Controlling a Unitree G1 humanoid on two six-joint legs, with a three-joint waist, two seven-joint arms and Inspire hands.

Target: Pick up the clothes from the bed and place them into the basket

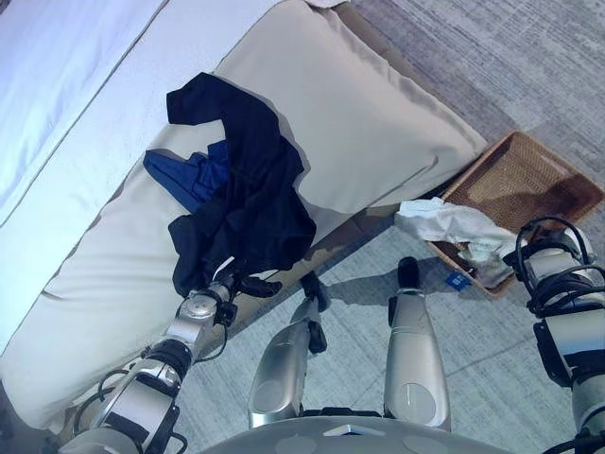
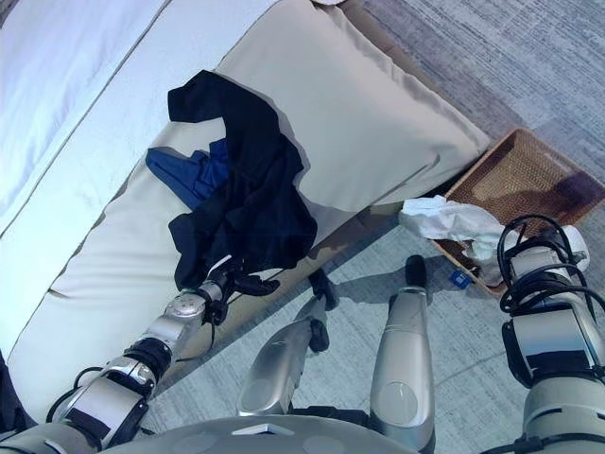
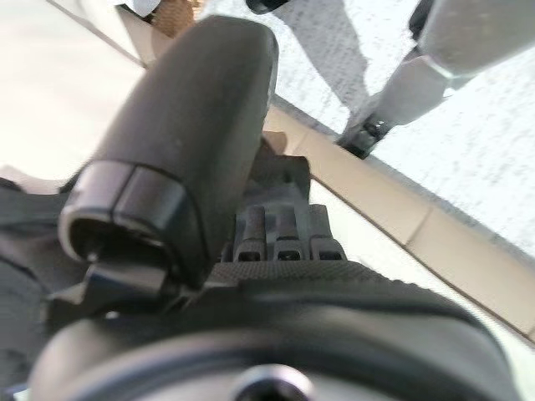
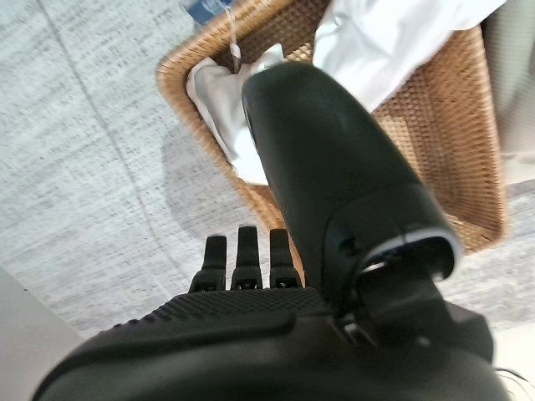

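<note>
**At the bed's near edge: left hand meets the dark clothes**

Beside the left hand (image 1: 248, 283), whose grip cannot be told, lie the black garment (image 1: 248, 194) and blue garment (image 1: 194, 175) on the bed (image 1: 378, 123): probably light, limp, best gathered at a bunched fold. Head views show both; the left wrist view shows part of the dark clothes. Right hand (image 4: 251, 259), fingers straight and empty, hangs over the basket (image 4: 435, 125) holding white cloth (image 4: 393, 42).
</note>
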